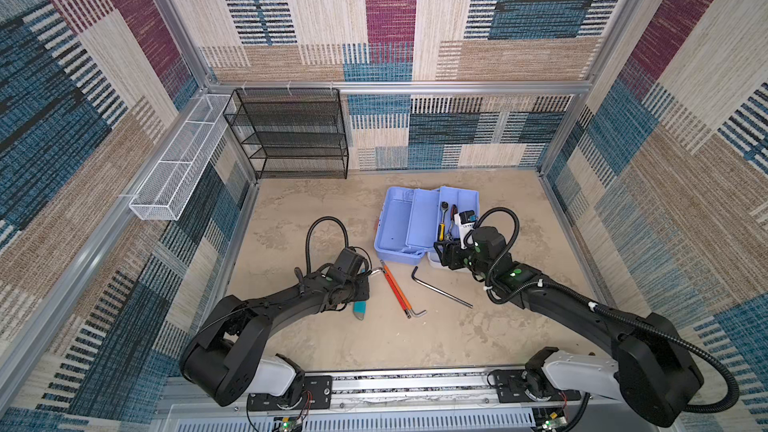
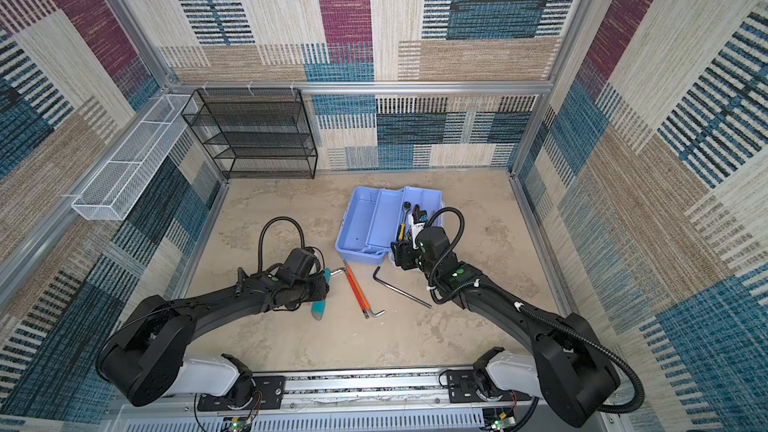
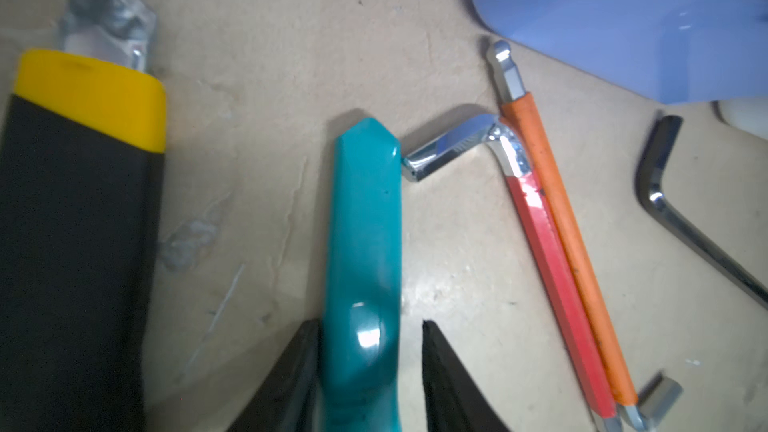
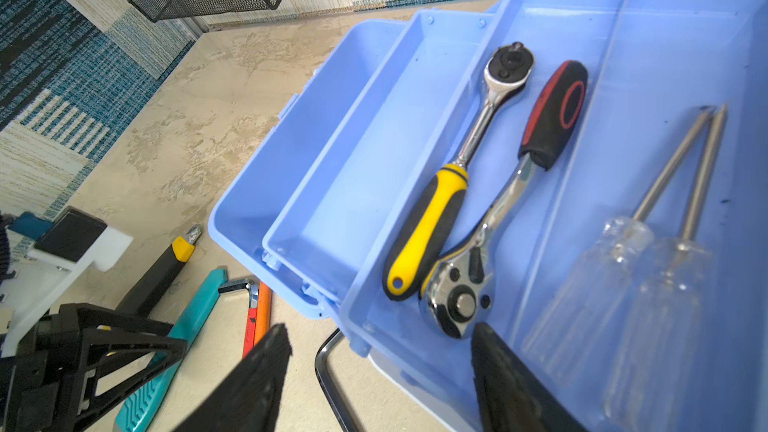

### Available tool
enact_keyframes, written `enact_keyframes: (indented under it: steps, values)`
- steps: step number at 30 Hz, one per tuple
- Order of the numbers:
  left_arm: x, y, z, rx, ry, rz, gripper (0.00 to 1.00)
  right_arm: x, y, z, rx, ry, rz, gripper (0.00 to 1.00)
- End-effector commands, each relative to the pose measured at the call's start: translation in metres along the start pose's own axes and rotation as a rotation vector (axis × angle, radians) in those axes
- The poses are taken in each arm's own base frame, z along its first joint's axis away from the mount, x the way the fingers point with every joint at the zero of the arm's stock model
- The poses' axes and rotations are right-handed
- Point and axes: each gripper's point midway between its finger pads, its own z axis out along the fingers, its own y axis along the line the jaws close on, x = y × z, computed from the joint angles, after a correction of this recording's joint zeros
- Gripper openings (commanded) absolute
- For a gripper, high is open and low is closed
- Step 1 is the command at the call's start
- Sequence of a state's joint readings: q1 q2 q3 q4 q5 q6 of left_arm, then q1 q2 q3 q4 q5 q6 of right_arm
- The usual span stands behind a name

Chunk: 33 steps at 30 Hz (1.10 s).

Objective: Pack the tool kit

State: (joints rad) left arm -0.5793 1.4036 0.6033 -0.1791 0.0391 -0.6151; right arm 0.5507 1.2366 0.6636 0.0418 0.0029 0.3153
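You have a tool kit [image 4: 365,139] of smooth light-blue plastic with a soft sheen. In it, the ratchets [image 4: 432,222] show polished chrome with rubbery matt grips, and the screwdrivers [image 4: 623,284] have clear plastic handles on dull metal shafts. Your table [image 3: 257,118] looks matt, mottled and rough, like plaster. On it you have a glossy teal plastic handle [image 3: 365,222], bright chrome hex keys [image 3: 573,243] in matt orange and red sleeves, and a black key [image 3: 660,184] of faintly shiny metal. Your rack [image 1: 291,135] and basket [image 1: 174,168] are painted wire mesh.

Beige table [image 1: 332,347], tool kit [image 1: 395,222] right of centre, rack [image 1: 291,135] at far-left corner, teal tool [image 3: 365,222], orange hex key [image 1: 395,284], black hex key [image 1: 440,290].
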Motion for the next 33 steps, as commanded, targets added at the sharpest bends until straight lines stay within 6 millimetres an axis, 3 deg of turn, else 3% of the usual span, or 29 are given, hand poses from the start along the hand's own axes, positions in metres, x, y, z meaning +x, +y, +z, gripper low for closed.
enact_keyframes:
  steps: [1, 9, 13, 21, 26, 33]
  values:
    - [0.03, -0.002, 0.002, 0.026, 0.115, -0.069, 0.45, 0.001, 0.004, 0.002, -0.018, 0.01, 0.027, 0.71]
    - [0.029, -0.012, -0.002, 0.094, 0.087, -0.088, 0.48, 0.005, 0.015, 0.006, -0.047, 0.029, 0.028, 0.69]
    - [0.021, -0.01, -0.014, 0.09, 0.027, -0.091, 0.57, 0.007, 0.026, 0.007, -0.066, 0.037, 0.013, 0.69]
    - [0.006, 0.019, -0.047, -0.005, -0.104, -0.102, 0.74, 0.016, 0.062, 0.014, -0.08, 0.071, -0.05, 0.69]
    - [0.007, 0.035, -0.056, -0.044, -0.122, -0.116, 0.76, 0.02, 0.058, 0.017, -0.029, 0.092, -0.049, 0.71]
    - [0.005, 0.051, -0.059, -0.076, -0.143, -0.158, 0.79, 0.036, 0.095, 0.021, -0.092, 0.121, -0.102, 0.7]
